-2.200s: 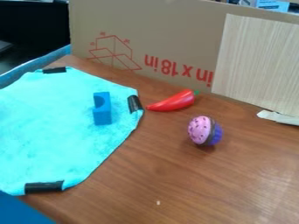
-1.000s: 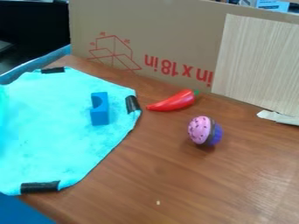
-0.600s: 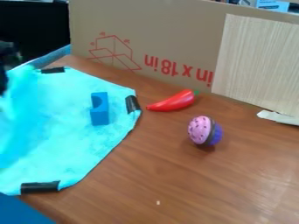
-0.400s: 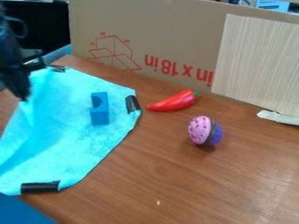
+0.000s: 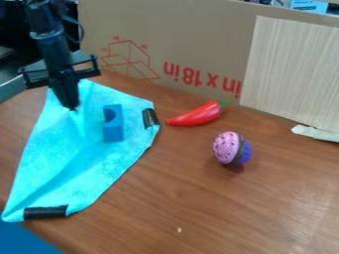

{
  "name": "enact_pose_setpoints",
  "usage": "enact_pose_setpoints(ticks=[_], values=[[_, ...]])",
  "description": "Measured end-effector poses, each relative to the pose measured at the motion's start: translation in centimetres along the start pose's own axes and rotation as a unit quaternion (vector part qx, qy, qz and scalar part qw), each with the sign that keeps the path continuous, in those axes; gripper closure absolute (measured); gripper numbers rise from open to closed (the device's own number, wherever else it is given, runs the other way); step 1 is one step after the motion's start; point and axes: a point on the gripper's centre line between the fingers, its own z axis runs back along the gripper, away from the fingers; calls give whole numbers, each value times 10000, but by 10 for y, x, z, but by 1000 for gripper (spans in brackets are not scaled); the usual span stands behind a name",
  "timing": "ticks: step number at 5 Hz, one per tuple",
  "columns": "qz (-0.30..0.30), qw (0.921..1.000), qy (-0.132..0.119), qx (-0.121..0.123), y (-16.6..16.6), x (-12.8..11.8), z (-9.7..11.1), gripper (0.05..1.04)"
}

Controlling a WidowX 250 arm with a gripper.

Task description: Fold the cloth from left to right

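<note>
in the camera view, the black gripper (image 5: 73, 108) hangs down over the upper left of the work surface, leaning a little, its tips pointing down into the cloth (image 5: 76, 166). its jaws are brought together on a pinch of this cloth, which rises to meet them in a peak.

the cloth is bright turquoise, faintly mottled, with paler and deeper patches. it lies on the brown wooden table (image 5: 218, 198), part of it behind the jaws, most of it spreading below and to their right. soft creases run from the jaws down toward the lower left corner, and the left edge slants down that way in a long, fairly straight line. one black strip (image 5: 151, 118) sits on the cloth's right corner, level with the jaws or slightly lower; another (image 5: 45, 212) sits at the bottom, well below them.

just right of the jaws, on the cloth, is a blue block (image 5: 113, 131) with a rounded notch. farther right, off the cloth, lies a red toy pepper (image 5: 197, 115) with a green stem, and beyond and below it a toy cupcake (image 5: 228, 148), pink with dark specks and a purple base.

behind and to the right of the jaws stands a cardboard panel (image 5: 198, 44), bearing upside-down red lettering and a red line drawing of a box. a pale wood-grain sheet (image 5: 291, 74) stands against its right part.
</note>
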Motion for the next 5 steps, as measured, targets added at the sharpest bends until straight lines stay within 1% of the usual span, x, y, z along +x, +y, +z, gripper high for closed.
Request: enact_pose_setpoints(ticks=[1,2,3,4,5], values=[[284,9992,259,92,-17,10,-6,1033],[427,9982,402,114,-33,15,-7,1033],[489,9978,437,107,-41,15,-4,1033],[447,9978,488,60,-48,11,-6,1033],[343,9979,554,26,-54,-1,-10,1033]])
